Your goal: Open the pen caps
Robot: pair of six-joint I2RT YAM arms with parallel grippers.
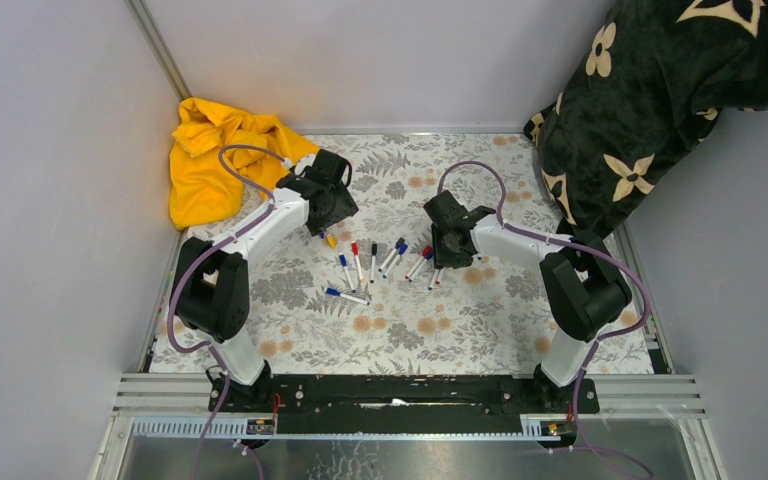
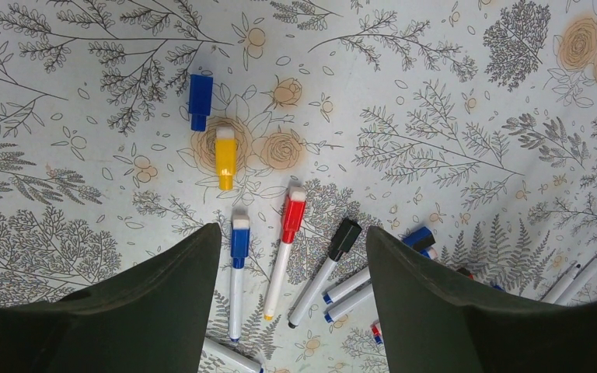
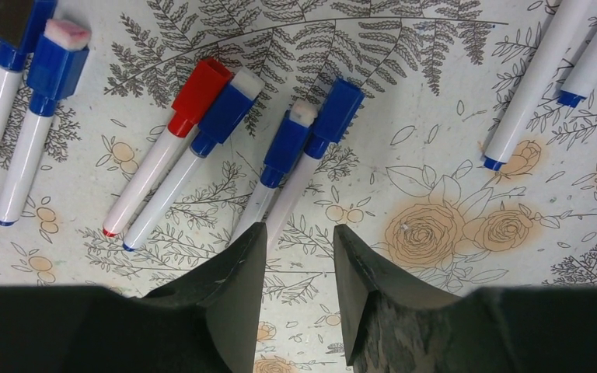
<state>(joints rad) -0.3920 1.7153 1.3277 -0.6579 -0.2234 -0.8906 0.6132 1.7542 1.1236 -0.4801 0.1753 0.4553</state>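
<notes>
Several slim white pens (image 1: pixel 375 262) lie scattered on the floral mat between my arms. In the left wrist view a loose blue cap (image 2: pixel 200 101) and a loose yellow cap (image 2: pixel 226 158) lie apart from the pens. Nearer lie a blue-capped pen (image 2: pixel 238 264), a red-capped pen (image 2: pixel 286 241) and a black-capped pen (image 2: pixel 328 264). My left gripper (image 2: pixel 293 233) is open and empty above them. My right gripper (image 3: pixel 299 233) is open and empty, just short of two blue-capped pens (image 3: pixel 303 148). A red-capped pen (image 3: pixel 179 132) lies to their left.
A yellow cloth (image 1: pixel 215 160) is bunched at the back left corner. A dark blanket with cream flowers (image 1: pixel 650 100) hangs at the back right. White walls close in the mat (image 1: pixel 460 330) on three sides. More pen barrels (image 3: pixel 544 70) lie at the right wrist view's upper right.
</notes>
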